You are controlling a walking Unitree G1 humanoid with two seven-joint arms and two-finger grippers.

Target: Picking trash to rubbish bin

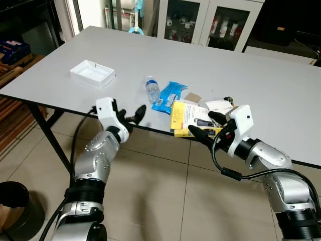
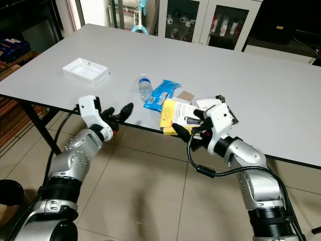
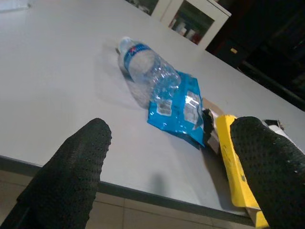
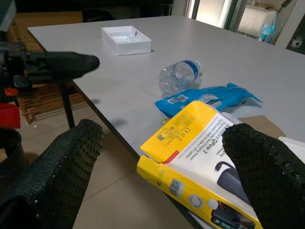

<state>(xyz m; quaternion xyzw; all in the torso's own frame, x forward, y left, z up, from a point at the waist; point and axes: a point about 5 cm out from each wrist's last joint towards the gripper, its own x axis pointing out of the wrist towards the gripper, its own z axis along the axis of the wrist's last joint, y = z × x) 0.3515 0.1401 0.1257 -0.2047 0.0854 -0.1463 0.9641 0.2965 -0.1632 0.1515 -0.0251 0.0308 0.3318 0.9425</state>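
Note:
Trash lies near the front edge of the grey table [image 1: 261, 65]: a crushed clear plastic bottle [image 1: 152, 89], a blue wrapper [image 1: 169, 95], a yellow and white box [image 1: 190, 118] that overhangs the edge, a brown card piece [image 1: 192, 97] and a white packet [image 1: 219, 106]. My right gripper [image 1: 205, 125] is open at the box's near corner, one finger above it and one in front of the table edge. My left gripper [image 1: 131, 116] is open at the table edge, short of the bottle [image 3: 147, 71] and the wrapper [image 3: 178, 109], with nothing between its fingers.
A shallow white tray [image 1: 92, 73] sits on the table's left part. A black bin [image 1: 12, 201] stands on the tiled floor at the lower left, beside the black table leg [image 1: 50, 135]. Glass-door cabinets [image 1: 210, 22] stand behind the table.

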